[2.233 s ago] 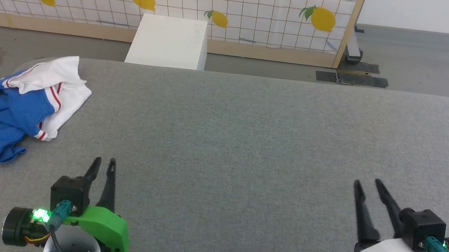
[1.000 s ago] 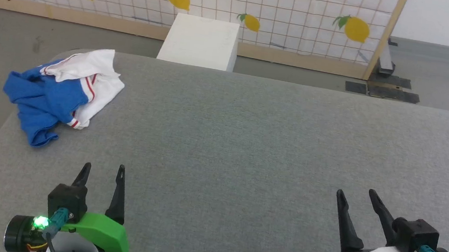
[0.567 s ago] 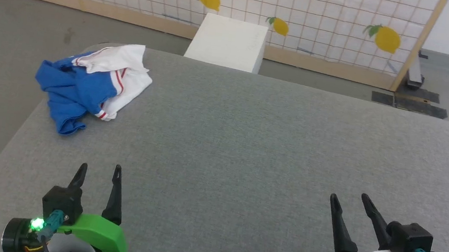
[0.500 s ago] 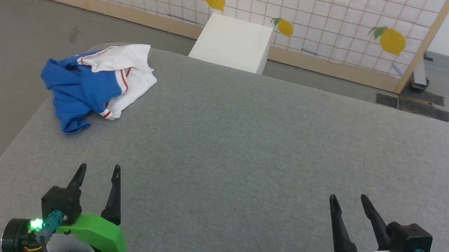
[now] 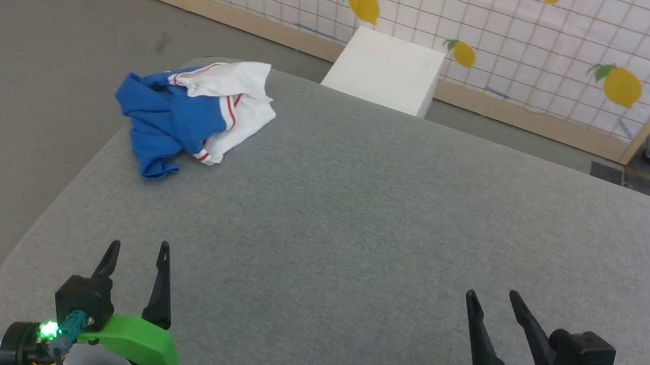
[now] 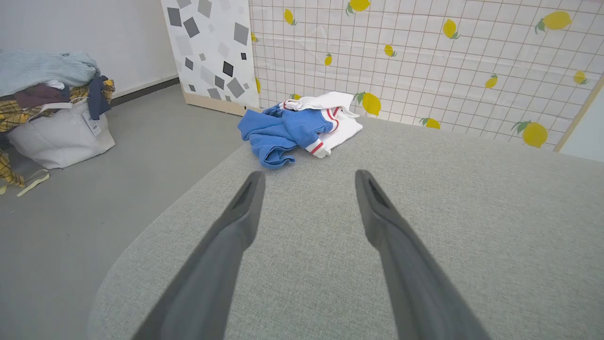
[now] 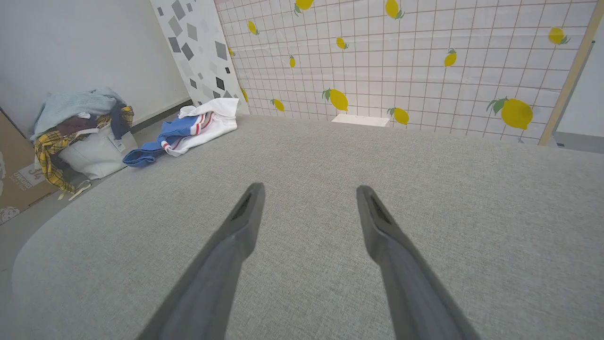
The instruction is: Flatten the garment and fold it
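Head view: the garment (image 5: 184,115) lies crumpled at the far left corner of the grey counter (image 5: 358,211), blue folds toward the left edge, white part with red-striped trim toward the middle. The left gripper (image 5: 139,245) stands at the lower left and the right gripper (image 5: 492,293) at the lower right, both low over the near counter, fingers apart and holding nothing, well apart from the garment. Beyond the far edge stand a white box (image 5: 385,71) on the floor (image 5: 25,46) and a lemon-print screen (image 5: 504,37). Left wrist view: the two dark fingers (image 6: 236,226) are spread over bare counter and point toward the garment, which lies ahead of the tips without touching them. To the left on the floor stands a white bag (image 6: 61,137) heaped with clothes (image 6: 42,71). Right wrist view: its own fingers (image 7: 387,236) are likewise spread, with nothing between them. The garment shows far off at the upper left corner of the counter, and the bag is beyond it, beside a cardboard box (image 7: 14,174).
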`<state>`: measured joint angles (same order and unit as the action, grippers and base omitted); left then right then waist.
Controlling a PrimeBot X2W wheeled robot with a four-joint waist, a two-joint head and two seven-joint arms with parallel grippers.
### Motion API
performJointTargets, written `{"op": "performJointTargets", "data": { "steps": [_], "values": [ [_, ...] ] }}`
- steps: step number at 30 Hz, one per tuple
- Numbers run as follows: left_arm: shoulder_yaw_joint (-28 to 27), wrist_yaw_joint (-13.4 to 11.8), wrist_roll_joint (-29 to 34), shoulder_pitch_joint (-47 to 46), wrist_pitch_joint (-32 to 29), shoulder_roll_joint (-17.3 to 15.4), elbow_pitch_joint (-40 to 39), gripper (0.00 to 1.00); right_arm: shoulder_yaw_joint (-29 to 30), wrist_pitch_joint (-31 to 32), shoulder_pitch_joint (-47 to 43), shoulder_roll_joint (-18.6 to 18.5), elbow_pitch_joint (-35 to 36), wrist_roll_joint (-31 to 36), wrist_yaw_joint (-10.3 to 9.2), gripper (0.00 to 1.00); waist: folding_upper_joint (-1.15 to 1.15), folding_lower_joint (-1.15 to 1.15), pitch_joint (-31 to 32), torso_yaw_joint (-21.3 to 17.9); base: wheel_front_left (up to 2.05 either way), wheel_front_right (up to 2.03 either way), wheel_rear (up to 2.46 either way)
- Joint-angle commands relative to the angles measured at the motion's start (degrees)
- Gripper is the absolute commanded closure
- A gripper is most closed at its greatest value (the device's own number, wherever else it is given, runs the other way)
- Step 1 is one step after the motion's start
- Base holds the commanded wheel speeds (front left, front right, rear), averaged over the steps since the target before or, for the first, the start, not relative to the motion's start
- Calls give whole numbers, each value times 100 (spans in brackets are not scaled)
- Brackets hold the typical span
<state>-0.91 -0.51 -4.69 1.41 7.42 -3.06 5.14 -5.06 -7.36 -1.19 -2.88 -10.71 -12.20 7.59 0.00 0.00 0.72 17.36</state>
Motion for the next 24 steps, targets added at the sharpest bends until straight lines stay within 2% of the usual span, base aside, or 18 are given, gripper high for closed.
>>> {"op": "performJointTargets", "data": {
  "steps": [1, 24],
  "values": [
    [-11, -12, -24, 105, 61, 5, 38, 0, -36, -71, -28, -1, -64, -77, -5, 0, 0, 0, 24, 121, 0, 0, 0],
    [-106, -25, -100, 195, 332, 8, 176, 0, -230, -341, -11, 0, -533, -363, -7, 0, 0, 0, 41, 776, 0, 0, 0]
  ]
}}
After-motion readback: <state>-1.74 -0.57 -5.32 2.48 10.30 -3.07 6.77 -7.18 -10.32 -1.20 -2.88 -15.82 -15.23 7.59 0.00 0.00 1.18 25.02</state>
